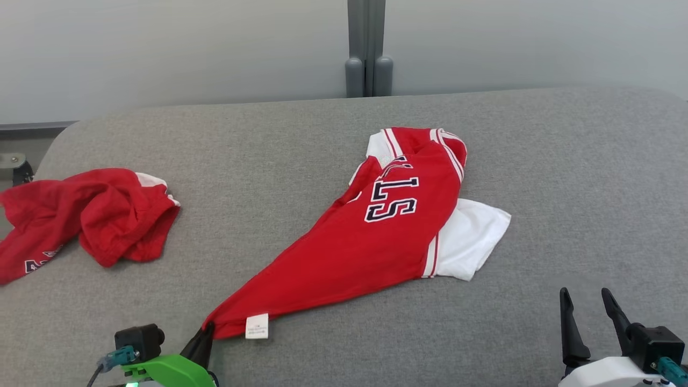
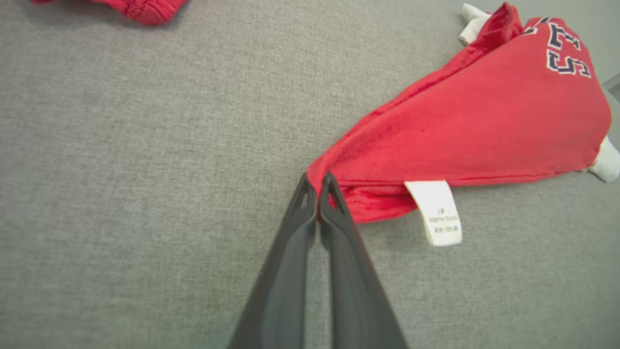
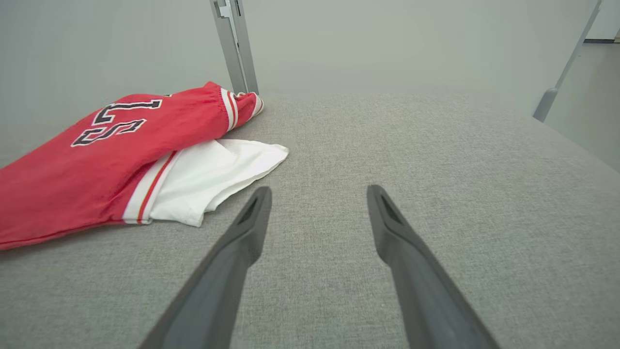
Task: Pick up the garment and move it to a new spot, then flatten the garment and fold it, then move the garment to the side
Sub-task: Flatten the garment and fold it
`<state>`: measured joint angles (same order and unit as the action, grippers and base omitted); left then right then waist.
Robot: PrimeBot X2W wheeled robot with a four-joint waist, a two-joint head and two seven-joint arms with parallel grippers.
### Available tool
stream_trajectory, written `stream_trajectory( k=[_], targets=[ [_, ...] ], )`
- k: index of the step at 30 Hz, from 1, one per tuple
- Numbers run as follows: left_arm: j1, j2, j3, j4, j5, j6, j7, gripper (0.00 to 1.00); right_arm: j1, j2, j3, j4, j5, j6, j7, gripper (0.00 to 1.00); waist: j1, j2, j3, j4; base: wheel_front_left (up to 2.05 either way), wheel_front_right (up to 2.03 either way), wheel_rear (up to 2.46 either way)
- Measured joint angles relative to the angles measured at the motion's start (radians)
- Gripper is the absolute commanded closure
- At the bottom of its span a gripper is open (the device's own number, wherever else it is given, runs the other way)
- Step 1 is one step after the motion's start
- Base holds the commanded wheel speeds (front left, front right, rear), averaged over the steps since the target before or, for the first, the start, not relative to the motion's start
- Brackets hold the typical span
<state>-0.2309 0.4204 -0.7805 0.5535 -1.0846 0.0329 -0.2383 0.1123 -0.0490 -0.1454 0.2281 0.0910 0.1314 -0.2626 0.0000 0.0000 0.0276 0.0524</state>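
Note:
A red jersey with white sleeves and dark lettering [image 1: 376,236] lies across the middle of the grey padded surface [image 1: 564,188], drawn out to a point toward me. My left gripper [image 1: 207,330] is shut on that pointed corner, beside a white care label [image 1: 257,326]. The left wrist view shows the closed fingertips [image 2: 317,182] pinching the edge of the red cloth [image 2: 484,126], the label [image 2: 438,213] just to their right. My right gripper [image 1: 588,301] stands open and holds nothing at the lower right, short of the white sleeve [image 1: 467,242]. In the right wrist view the jersey [image 3: 87,165] lies left of the open gripper [image 3: 317,198].
A second crumpled red garment [image 1: 91,215] lies at the left edge of the surface, and its hem [image 2: 140,7] shows at the top of the left wrist view. A grey post [image 1: 368,48] stands against the pale wall behind the surface.

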Motion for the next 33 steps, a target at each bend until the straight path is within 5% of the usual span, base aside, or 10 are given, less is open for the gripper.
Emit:
stream_trajectory(
  k=[1, 2, 3, 4, 10, 16, 21, 27, 33],
  targets=[
    [-0.004, -0.009, 0.006, 0.029, -0.002, -0.018, -0.002, 1.0, 0.0, 0.0, 0.001, 0.001, 0.0, 0.0, 0.0, 0.0, 0.0, 0.0, -0.001, 0.008, 0.0, 0.0, 0.0],
    [-0.007, -0.018, 0.014, 0.051, -0.007, -0.041, -0.009, 0.79, 0.0, 0.0, 0.001, 0.0, 0.0, 0.0, 0.0, 0.0, 0.0, 0.0, -0.001, 0.015, 0.0, 0.0, 0.0],
    [-0.008, -0.026, 0.02, 0.067, -0.016, -0.06, -0.01, 0.24, 0.0, 0.0, 0.001, 0.0, 0.0, 0.0, 0.0, 0.0, 0.0, 0.0, -0.001, 0.018, 0.0, 0.0, 0.0],
    [-0.008, -0.035, 0.026, 0.081, -0.027, -0.08, -0.011, 0.0, 0.0, 0.0, 0.003, 0.001, 0.0, 0.0, 0.0, 0.0, 0.0, 0.0, -0.001, 0.021, 0.0, 0.0, 0.0],
    [-0.002, -0.018, 0.041, 0.112, -0.058, -0.126, -0.01, 0.0, 0.001, 0.0, 0.004, 0.002, 0.003, 0.0, 0.0, 0.0, 0.0, 0.0, 0.0, 0.003, 0.0, 0.0, 0.0],
    [0.006, 0.059, 0.123, 0.054, -0.019, 0.048, -0.02, 0.0, 0.008, 0.0, -0.002, 0.0, 0.012, 0.0, 0.0, 0.0, 0.0, 0.0, 0.007, -0.02, 0.0, 0.0, 0.0],
    [-0.012, 0.044, 0.205, -0.194, 0.104, 0.096, -0.024, 0.0, -0.002, 0.0, 0.001, -0.01, 0.012, 0.0, 0.0, 0.0, 0.0, 0.0, 0.022, -0.04, 0.0, 0.0, 0.0],
    [-0.052, -0.045, 0.148, -0.404, 0.269, 0.101, -0.026, 0.0, -0.037, 0.0, 0.011, -0.025, 0.012, 0.0, 0.0, 0.0, 0.0, 0.0, 0.048, -0.085, 0.0, 0.0, 0.0],
    [-0.212, -0.189, -0.02, -0.361, 0.362, 0.036, 0.04, 0.0, -0.08, -0.001, 0.019, -0.034, 0.032, 0.0, 0.0, 0.0, 0.0, 0.0, 0.106, -0.127, 0.0, 0.0, 0.0]
  ],
)
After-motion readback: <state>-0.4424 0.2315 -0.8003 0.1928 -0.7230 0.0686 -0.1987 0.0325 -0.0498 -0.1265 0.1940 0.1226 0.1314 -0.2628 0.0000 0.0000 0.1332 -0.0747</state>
